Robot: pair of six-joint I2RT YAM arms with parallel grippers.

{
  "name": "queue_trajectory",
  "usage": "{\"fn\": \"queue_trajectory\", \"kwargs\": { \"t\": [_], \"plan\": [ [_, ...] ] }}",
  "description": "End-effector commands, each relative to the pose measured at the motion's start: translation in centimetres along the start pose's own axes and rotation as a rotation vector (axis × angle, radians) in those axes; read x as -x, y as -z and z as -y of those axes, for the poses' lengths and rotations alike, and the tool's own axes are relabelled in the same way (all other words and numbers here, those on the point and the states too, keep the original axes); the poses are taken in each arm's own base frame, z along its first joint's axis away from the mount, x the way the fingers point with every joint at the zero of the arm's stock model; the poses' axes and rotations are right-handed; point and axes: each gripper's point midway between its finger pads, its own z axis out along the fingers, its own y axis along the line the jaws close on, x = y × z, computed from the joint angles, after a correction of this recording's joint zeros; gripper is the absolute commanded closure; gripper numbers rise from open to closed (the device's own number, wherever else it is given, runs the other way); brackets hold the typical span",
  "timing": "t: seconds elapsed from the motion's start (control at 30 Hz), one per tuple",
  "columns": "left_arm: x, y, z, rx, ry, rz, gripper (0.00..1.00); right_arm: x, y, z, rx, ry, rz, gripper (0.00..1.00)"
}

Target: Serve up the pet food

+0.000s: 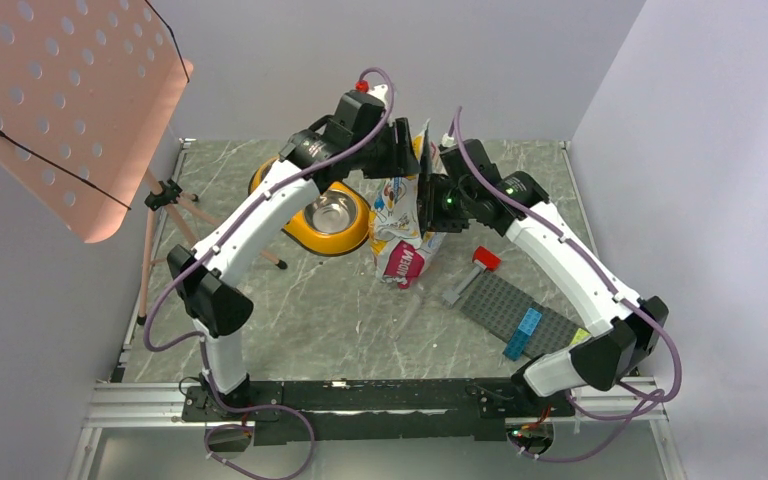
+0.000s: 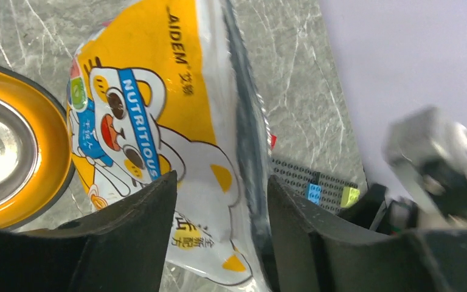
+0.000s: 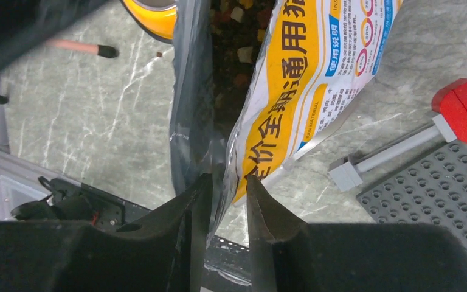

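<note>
My left arm and right arm have curved white shells and black joints, with purple cables looped along them. The left gripper has matte black wedge fingers. I think a green light glows on the right wrist.

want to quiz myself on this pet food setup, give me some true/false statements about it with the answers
1. The right jaws are part open around one wall of the bag. True.
2. The steel cup in view holds kibble. False: it is empty and shiny.
3. The bag is open and kibble shows inside it. True.
4. In the top view the bowl lies right of the bag. False: it lies left of the bag.
5. A blue brick sits on the grey plate. True.
</note>
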Motion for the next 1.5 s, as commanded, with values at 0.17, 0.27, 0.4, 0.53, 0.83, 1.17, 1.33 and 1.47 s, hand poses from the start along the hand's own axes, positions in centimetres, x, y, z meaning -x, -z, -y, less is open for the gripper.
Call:
{"fn": "queue_trajectory", "kwargs": {
  "t": [0.17, 0.27, 0.4, 0.53, 0.83, 1.17, 1.33, 1.47],
  "plan": [
    [-0.9, 0.9, 2.2, 0.045, -0.129, 0.051, 0.32, 5.5, -0.8, 2.7, -0.050, -0.024, 0.156, 0.65],
    [-1.2, -0.3, 2.0, 0.070, -0.132, 0.053, 0.31, 7.1, -1.3, 4.0, -0.030, -0.046, 0.169, 0.66],
    [-0.8, -1.8, 1.5, 0.109, -0.157, 0.058, 0.32, 8.6, -1.8, 4.8, -0.013, -0.052, 0.177, 0.68],
    [-0.9, -3.4, 1.1, 0.131, -0.152, 0.054, 0.30, 9.4, -2.3, 5.0, -0.034, -0.044, 0.184, 0.68],
    [-0.6, -4.2, 1.3, 0.133, -0.142, 0.075, 0.20, 10.7, -2.9, 6.4, -0.101, -0.050, 0.219, 0.72],
    [3.1, 0.9, 3.3, 0.066, -0.003, 0.250, 0.19, 12.1, -0.6, 2.2, 0.169, 0.005, 0.326, 1.00],
    [4.2, 0.4, 4.1, 0.061, -0.013, 0.265, 0.09, 11.9, -0.2, 1.0, 0.239, -0.022, 0.328, 1.00],
    [3.2, -1.0, 2.7, 0.123, -0.028, 0.234, 0.17, 12.3, 0.2, 1.2, 0.214, -0.021, 0.342, 1.00]
  ]
}}
